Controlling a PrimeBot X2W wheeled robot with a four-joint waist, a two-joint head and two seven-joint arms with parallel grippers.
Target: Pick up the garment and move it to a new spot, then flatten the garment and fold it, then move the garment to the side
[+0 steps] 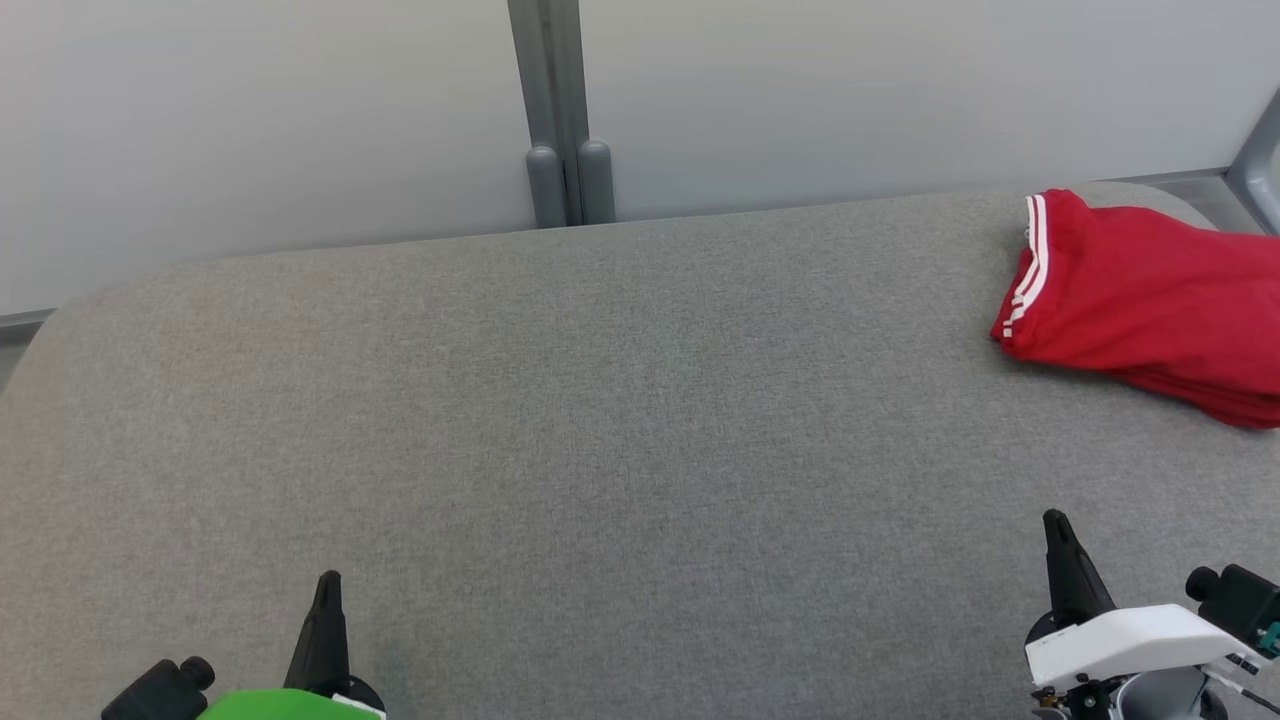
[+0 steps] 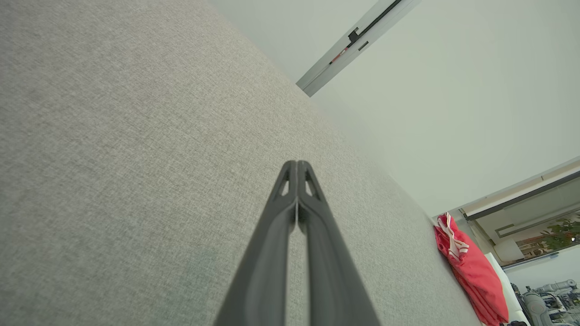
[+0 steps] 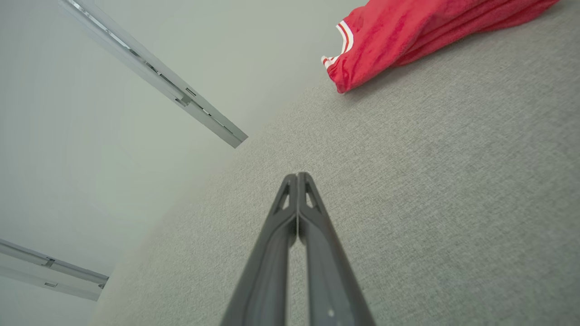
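- Left jaws are clenched tip to tip on nothing, their long dark fingers (image 1: 325, 625) rising at the near left over the grey woven-fabric desk (image 1: 600, 400). A bright green cover (image 1: 270, 705) behind them is cut off by the bottom edge.
- Right jaws are likewise clenched and empty, with dark fingers (image 1: 1070, 575) at the near right above a white wrist housing (image 1: 1130, 635).
- Beyond both, the desk runs wide and open to its rounded far edge.
- The red garment with white striped trim (image 1: 1150, 300) lies layered at the far right corner, well apart from both jaws. Its right part is cut off, and its kind is hard to tell.
- Behind stands a pale wall with a grey upright post (image 1: 560, 120).
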